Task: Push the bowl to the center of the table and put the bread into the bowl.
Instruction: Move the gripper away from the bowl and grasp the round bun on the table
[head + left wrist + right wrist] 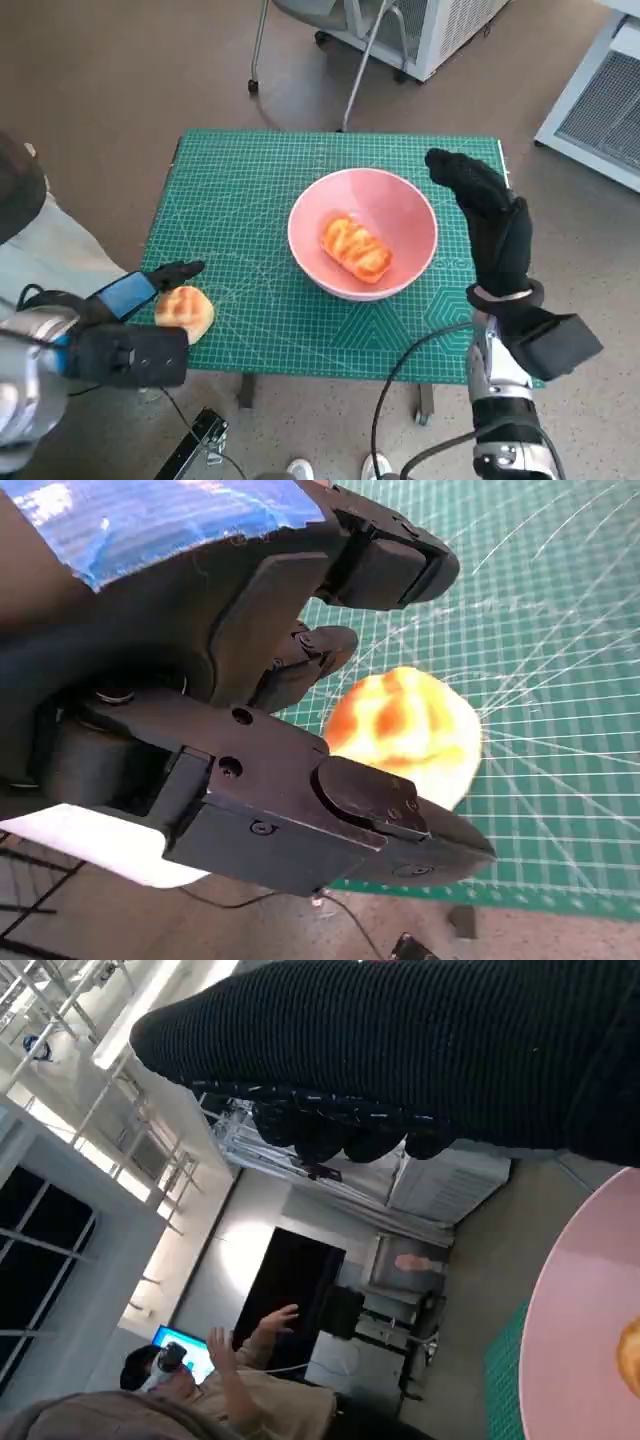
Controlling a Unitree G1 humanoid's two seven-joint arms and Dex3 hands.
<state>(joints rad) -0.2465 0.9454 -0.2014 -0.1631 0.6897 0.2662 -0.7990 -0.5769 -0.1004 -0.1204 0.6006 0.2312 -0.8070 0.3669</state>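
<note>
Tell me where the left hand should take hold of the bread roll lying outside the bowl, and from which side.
Grip the bread roll across its rounded middle, coming from above and from the table's left front edge, where the left hand already sits beside it. The roll is a small, squat dome lying flat on the green mat, so opposing fingers around its sides probably hold best. Its underside is hidden.

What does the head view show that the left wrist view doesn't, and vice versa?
Of the two, only the head view shows the pink bowl near the middle of the mat with one bread piece inside, and the gloved right robot hand raised beside the bowl's rim, holding nothing. Only the left wrist view shows close up that the left robot hand has its fingers on either side of the second bread; contact is unclear. Both show that bread, the left robot hand and the green mat.
</note>
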